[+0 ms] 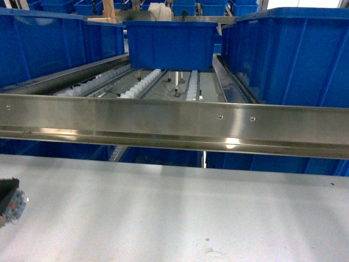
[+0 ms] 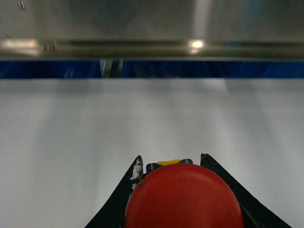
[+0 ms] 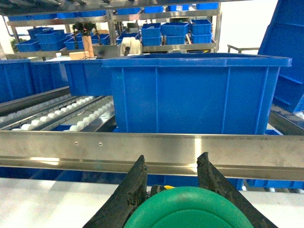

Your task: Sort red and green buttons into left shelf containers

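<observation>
My left gripper is shut on the red button. Its domed cap fills the gap between the black fingers, low over the white table. My right gripper is shut on the green button, in front of the steel shelf rail. A large blue container stands on the left of the shelf in the head view. Another blue container sits in the middle and a third on the right. Neither button shows in the head view. Only a dark piece of my left arm appears there, at the left edge.
A long steel rail runs across the shelf front, between the table and the white roller tracks. A blue bin stands straight behind the rail in the right wrist view. More blue bins fill distant racks.
</observation>
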